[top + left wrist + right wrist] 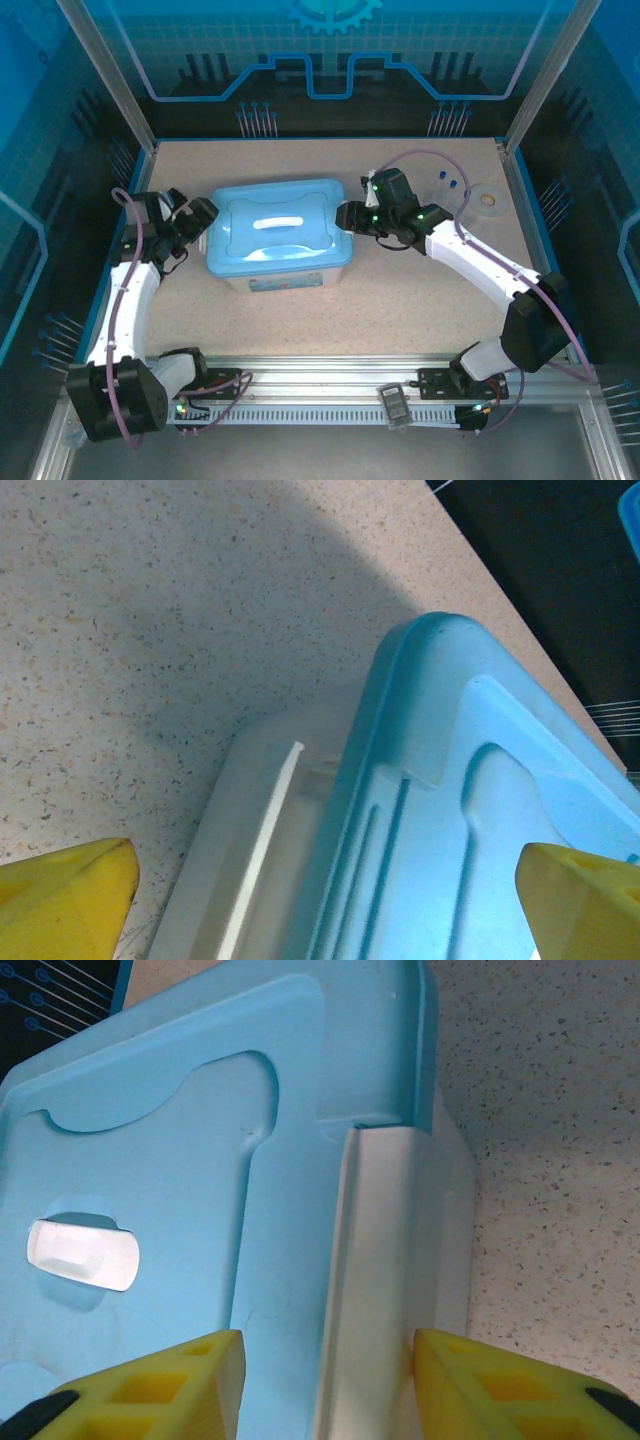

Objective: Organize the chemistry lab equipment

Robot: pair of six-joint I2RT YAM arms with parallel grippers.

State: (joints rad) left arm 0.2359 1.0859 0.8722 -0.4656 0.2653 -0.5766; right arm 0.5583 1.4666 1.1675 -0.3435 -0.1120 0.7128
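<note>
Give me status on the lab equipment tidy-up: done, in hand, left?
Done: the blue lid sits on the box; its contents are hidden. In hand: the right gripper straddles the white latch at the box's right end, jaws apart, not clamped. The left gripper hangs open at the left end, empty. Left: two blue-capped tubes lie loose on the table at back right, beside the tape ring.

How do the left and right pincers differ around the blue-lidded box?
The left pincer gapes wide; the right pincer holds its fingers closer together. The left pincer is at the left end of the light blue lidded plastic box, one finger over the speckled table; the right pincer straddles the white latch at its right end. Both are open, yellow-fingered.
</note>
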